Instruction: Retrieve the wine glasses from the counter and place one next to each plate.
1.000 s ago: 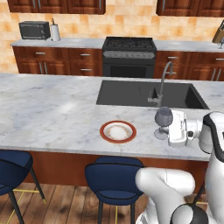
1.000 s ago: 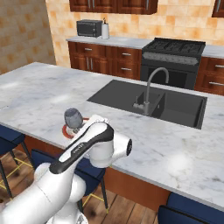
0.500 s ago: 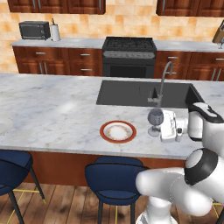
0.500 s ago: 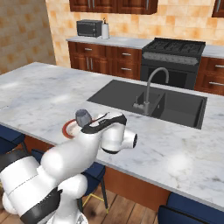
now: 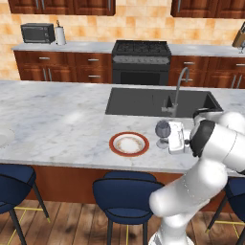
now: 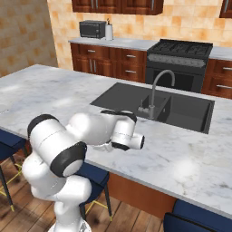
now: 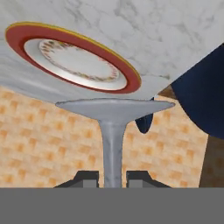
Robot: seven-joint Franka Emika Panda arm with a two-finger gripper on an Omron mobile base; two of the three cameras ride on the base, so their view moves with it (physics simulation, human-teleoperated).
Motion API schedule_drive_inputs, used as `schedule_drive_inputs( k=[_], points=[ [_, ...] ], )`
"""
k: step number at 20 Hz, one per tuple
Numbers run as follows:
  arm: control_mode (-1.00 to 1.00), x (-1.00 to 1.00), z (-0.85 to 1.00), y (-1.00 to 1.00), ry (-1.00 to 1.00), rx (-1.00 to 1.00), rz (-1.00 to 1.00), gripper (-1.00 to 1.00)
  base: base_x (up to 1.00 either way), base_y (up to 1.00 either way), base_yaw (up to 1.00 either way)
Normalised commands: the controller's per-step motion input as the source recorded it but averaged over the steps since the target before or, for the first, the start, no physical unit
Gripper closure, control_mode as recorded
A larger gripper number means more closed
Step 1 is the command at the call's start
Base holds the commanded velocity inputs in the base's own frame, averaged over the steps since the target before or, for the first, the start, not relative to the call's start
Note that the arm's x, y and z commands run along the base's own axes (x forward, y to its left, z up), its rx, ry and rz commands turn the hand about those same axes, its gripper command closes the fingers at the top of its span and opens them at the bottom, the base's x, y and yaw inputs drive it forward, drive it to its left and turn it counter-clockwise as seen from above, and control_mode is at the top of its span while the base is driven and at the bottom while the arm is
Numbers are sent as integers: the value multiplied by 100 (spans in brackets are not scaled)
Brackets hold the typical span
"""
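Note:
A smoky grey wine glass (image 5: 163,131) stands upright just right of the red-rimmed plate (image 5: 128,143) on the marble island. My gripper (image 5: 173,137) is shut on its stem from the right. In the hand view the thin stem (image 7: 112,151) runs between my two dark fingertips (image 7: 87,176), and the round foot (image 7: 114,106) spreads in front of the plate (image 7: 72,61). Whether the foot touches the stone I cannot tell. A plain pale plate (image 5: 4,137) is cut off by the left edge. The marbled counter (image 5: 86,46) runs along the back wall.
The black sink (image 5: 160,101) and its tap (image 5: 178,88) lie just behind the glass. Blue stools (image 5: 125,191) stand under the island's front edge. A microwave (image 5: 38,32) and a stove (image 5: 141,48) sit on the back counter. My white arm (image 6: 86,136) stretches over the island's front.
My gripper has carried the wine glass leftward along the island, closer to the red-rimmed plate. The arm has swung round with it.

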Motion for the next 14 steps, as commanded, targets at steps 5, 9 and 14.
schedule_drive_inputs(
  k=[5,9,14],
  points=[
    [-100,55,-36,-3,0,-1,0,100,0,0,0],
    [-100,39,-29,-14,0,0,0,100,0,0,0],
    [-100,29,-33,-13,0,0,0,100,0,0,0]
  ],
)
